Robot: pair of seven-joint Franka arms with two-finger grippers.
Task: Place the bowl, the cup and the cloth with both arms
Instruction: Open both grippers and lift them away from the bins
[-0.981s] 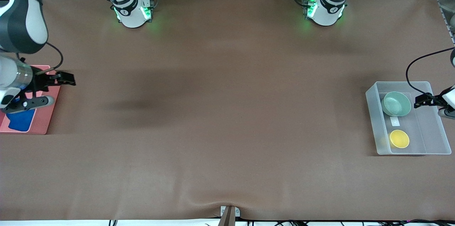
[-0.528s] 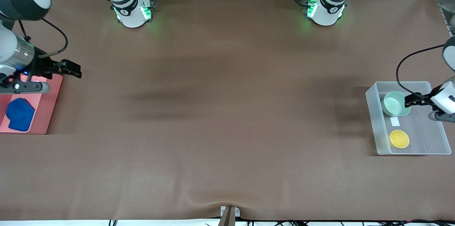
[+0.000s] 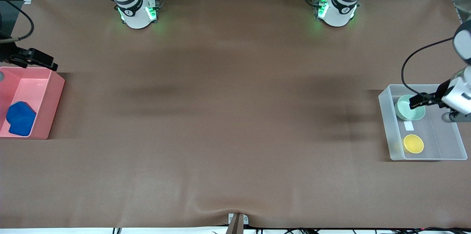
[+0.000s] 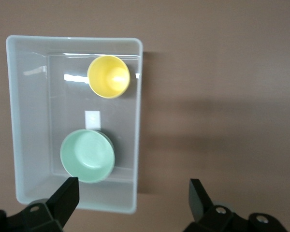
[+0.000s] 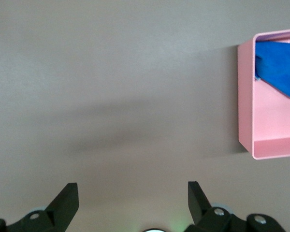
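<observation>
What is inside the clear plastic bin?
The small mint-green bowl, the plain yellow cup and a small white label between them. In the front view the left end effector covers part of the bowl.

Mint-green bowl and yellow cup stand upright, apart, in the clear bin; the cup is nearer the front camera. Crumpled blue cloth lies in the pink bin.

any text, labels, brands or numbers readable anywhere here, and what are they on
None can be read.
A small white label lies in the clear bin between the bowl and the cup: it looks blank.
A round mark on each arm's base is too small to read.
The cloth and the pink bin show no print.
</observation>
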